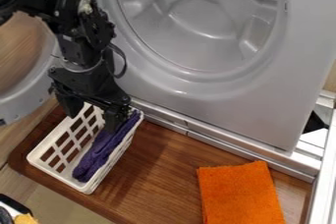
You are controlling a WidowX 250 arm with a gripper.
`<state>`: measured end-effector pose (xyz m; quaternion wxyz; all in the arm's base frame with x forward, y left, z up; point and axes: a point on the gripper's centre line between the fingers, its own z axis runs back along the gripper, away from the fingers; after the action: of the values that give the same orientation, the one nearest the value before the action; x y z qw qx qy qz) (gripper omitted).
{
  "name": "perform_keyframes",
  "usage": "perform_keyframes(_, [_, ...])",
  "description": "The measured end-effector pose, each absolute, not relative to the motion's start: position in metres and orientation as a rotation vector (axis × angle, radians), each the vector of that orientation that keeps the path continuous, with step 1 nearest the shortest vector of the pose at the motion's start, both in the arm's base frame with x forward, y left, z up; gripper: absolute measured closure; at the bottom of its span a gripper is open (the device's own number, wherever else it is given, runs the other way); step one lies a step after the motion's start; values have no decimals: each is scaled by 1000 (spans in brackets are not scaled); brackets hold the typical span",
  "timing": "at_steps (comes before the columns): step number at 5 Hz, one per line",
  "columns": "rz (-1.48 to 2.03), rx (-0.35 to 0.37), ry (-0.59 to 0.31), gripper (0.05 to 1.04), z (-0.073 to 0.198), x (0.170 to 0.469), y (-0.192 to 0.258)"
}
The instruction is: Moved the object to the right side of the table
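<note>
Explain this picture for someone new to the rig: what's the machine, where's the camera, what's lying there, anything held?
One fixed camera looks down at a slant. The black robot arm enters at upper left; its two-finger tool hangs over a white basket, open. A purple cloth lies in the basket, beside one finger; I can't see anything clearly gripped. On the brown wooden surface, an orange cloth lies at right. Behind stands what looks like a washing machine.
</note>
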<state>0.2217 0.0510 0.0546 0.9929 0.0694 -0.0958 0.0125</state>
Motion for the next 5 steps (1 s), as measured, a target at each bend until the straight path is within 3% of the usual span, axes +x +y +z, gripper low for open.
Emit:
perform_keyframes(1, [29,135,-174,83,50,219,51])
perform_keyframes(5, [13,147,-134,83,-16,236,35])
